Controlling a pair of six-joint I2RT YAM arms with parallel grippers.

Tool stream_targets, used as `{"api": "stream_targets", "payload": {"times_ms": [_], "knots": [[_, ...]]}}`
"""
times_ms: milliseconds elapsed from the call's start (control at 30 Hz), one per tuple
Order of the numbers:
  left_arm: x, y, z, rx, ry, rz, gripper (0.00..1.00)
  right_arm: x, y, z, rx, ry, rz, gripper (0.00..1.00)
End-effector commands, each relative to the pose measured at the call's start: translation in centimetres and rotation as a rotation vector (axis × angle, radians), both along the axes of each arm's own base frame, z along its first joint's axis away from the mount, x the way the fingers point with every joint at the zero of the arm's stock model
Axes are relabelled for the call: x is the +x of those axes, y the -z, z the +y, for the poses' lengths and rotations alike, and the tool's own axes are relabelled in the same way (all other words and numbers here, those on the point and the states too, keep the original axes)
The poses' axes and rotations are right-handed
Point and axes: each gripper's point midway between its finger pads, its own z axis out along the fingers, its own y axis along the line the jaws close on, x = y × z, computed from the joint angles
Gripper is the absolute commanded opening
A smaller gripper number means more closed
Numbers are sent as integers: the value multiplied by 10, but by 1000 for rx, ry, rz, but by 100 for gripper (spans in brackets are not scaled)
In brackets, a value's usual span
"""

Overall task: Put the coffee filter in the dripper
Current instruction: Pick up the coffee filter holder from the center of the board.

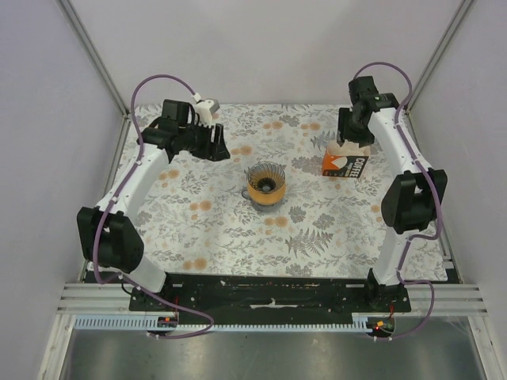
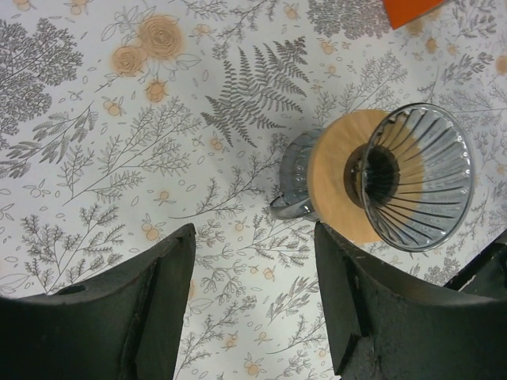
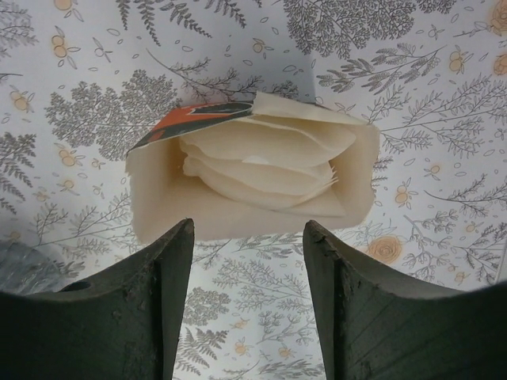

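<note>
The dripper [image 1: 267, 183], a clear ribbed glass cone on a flat tan ring, stands mid-table. In the left wrist view the dripper [image 2: 428, 186] sits right of and beyond my left gripper [image 2: 253, 245], which is open and empty. The coffee filter [image 3: 261, 162] lies with several others, stacked inside the open orange, white and black carton [image 3: 158, 202]. My right gripper [image 3: 247, 237] is open and empty, just short of the carton's open end. From above, the left gripper [image 1: 219, 147] is at the dripper's far left and the right gripper [image 1: 354, 136] is above the carton [image 1: 347, 165].
The dripper's tan ring [image 2: 337, 186] and small grey handle [image 2: 287, 207] face my left gripper. A floral cloth [image 1: 214, 222] covers the table. Grey walls and metal posts enclose the back and sides.
</note>
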Motion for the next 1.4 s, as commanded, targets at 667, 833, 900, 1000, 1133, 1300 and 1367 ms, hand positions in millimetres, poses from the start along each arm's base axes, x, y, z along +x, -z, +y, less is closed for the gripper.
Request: {"api": "stream_targets", "payload": {"times_ms": [667,833,900,1000,1133,1300,1367], "knots": [[10,-1,6,-33,11,14,67,18,-41,-42,-179,91,-211,72],[9,-3,7,-33,10,8,67,17,-18,-69,-199,153,-143,83],[9,-4,7,-32,8,5,67,19,-6,-73,-198,152,-105,82],[8,-5,8,-33,8,0,67,21,15,-74,-145,140,-52,76],[7,-8,9,-34,6,-8,67,22,31,-66,-100,117,-20,63],[6,-11,9,-38,7,-13,66,26,33,-60,-74,59,-20,29],[6,-13,10,-31,8,-23,66,26,27,-59,-72,43,-39,4]]}}
